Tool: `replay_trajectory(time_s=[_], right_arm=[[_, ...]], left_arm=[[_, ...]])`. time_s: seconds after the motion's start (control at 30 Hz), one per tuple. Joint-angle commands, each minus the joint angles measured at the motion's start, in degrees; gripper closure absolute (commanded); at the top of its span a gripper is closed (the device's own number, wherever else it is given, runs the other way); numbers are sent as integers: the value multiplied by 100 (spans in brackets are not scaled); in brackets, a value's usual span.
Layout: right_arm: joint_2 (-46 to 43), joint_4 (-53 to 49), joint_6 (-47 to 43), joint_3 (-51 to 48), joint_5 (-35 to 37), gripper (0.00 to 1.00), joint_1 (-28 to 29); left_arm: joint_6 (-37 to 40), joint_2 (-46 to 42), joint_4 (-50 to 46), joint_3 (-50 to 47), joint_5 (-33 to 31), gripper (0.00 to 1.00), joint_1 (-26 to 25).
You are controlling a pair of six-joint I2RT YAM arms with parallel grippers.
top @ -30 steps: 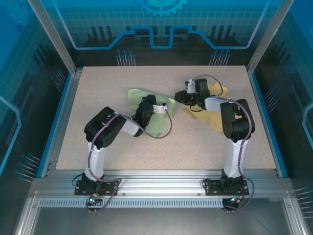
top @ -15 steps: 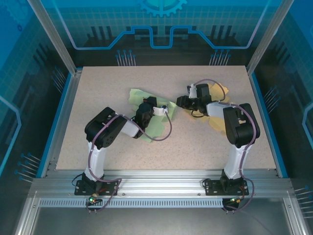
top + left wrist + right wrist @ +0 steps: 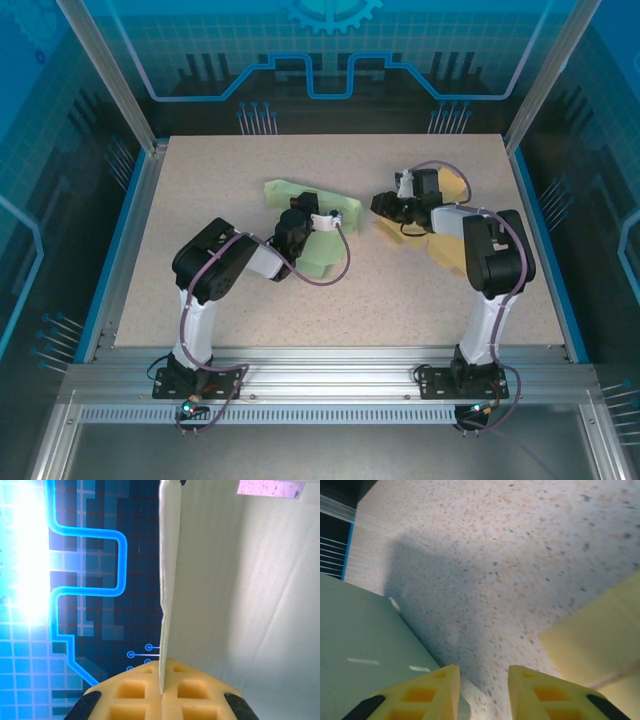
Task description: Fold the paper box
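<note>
The paper box (image 3: pixel 312 250) is a pale green flat sheet lying mid-table, one flap raised. My left gripper (image 3: pixel 338 217) is shut on that flap's edge; in the left wrist view the thin edge (image 3: pixel 168 575) rises straight up out of the closed pads (image 3: pixel 135 695), with the pale panel (image 3: pixel 250 605) spreading to the right. My right gripper (image 3: pixel 384 206) hovers low over bare table just right of the green sheet, open, with nothing between its fingers. In the right wrist view that gripper (image 3: pixel 484 690) has the green sheet (image 3: pixel 360 645) at its left.
A yellow paper sheet (image 3: pixel 452 186) lies under the right arm at the back right, seen also as a yellow sheet (image 3: pixel 600 630) in the right wrist view. The speckled table (image 3: pixel 420 300) has blue side rails and a glass enclosure around it.
The right gripper has drawn back to the right, away from the green sheet, and opened slightly. The left gripper kept its grip, and the green sheet has shifted under it.
</note>
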Motion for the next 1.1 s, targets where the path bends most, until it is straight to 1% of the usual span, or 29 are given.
replay_trajectory(time_s=[0.0,0.1,0.2,0.23,0.33,0.5,0.6,0.8,0.93,1.07], right_arm=[[383,263,-17,406,-558,68,69],[542,459,-20,556,-783,67,166],[470,465,-162,484,-884,67,281],[403,642,-232,410,-895,68,330],[233,696,-388,191,-882,66,460],[143,950,-336,-145,-769,65,552],[147,1219,-220,-296,-795,62,595],[172,1354,-312,-338,-738,54,767],[169,1353,-401,-345,-701,53,840],[17,1423,-429,-590,-563,51,860]], left_arm=[[-121,76,269,138,-25,100,41],[-76,174,354,166,-60,100,65],[-84,218,349,186,-95,100,94],[-114,214,338,189,-104,100,112],[-182,211,285,221,-124,100,160],[-228,212,223,185,-115,100,195],[-218,185,226,76,-48,100,207],[-313,137,137,-13,74,100,228],[-365,98,-22,-19,117,100,238],[-431,-2,-198,-12,153,100,244]])
